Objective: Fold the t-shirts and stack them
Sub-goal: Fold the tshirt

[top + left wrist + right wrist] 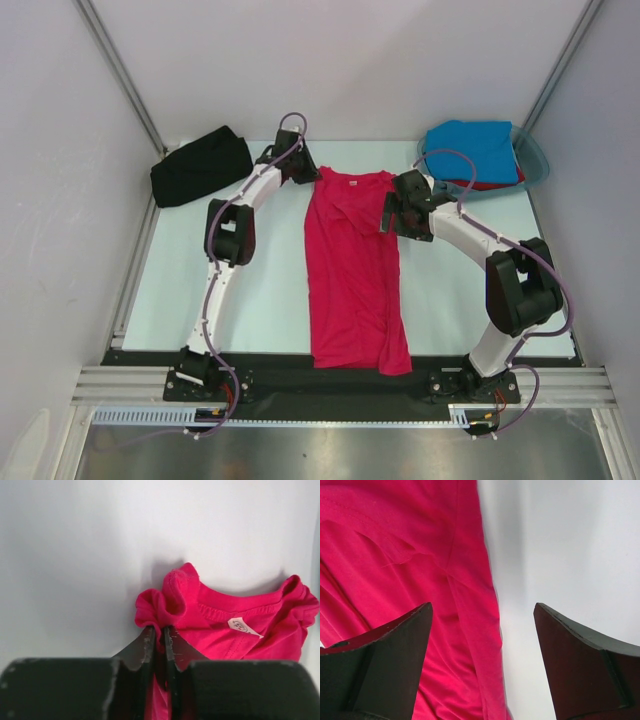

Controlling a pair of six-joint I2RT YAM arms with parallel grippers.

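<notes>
Left jaws: closed together on a bunched fold of the crimson-pink t-shirt [240, 640] at its left shoulder. In the left wrist view the cloth is pinched between the two dark fingers [142, 647], and it puckers up just beyond their tips. The white neck label [243, 626] shows inside the collar, to the right of the pinch.

Right jaws: wide apart, nothing between them. They hang at the shirt's right shoulder edge. In the right wrist view one finger [395, 640] sits over the pink cloth and the other over bare counter [270, 290]. Contact with the cloth cannot be told.

Crimson-pink t-shirt [355, 270]: lies lengthwise down the middle of the counter, collar toward the far edge. The hem reaches past the near edge onto the black strip between the arm bases. The body is narrow, with some creases near the chest.

Black t-shirt [200, 167]: a compact bundle at the far left corner, well apart from the pink one.

Bright blue t-shirt [470, 148]: lies in the translucent teal tub [535, 160] at the far right corner. The red t-shirt [490, 184] shows beneath it at the tub's near side.
</notes>
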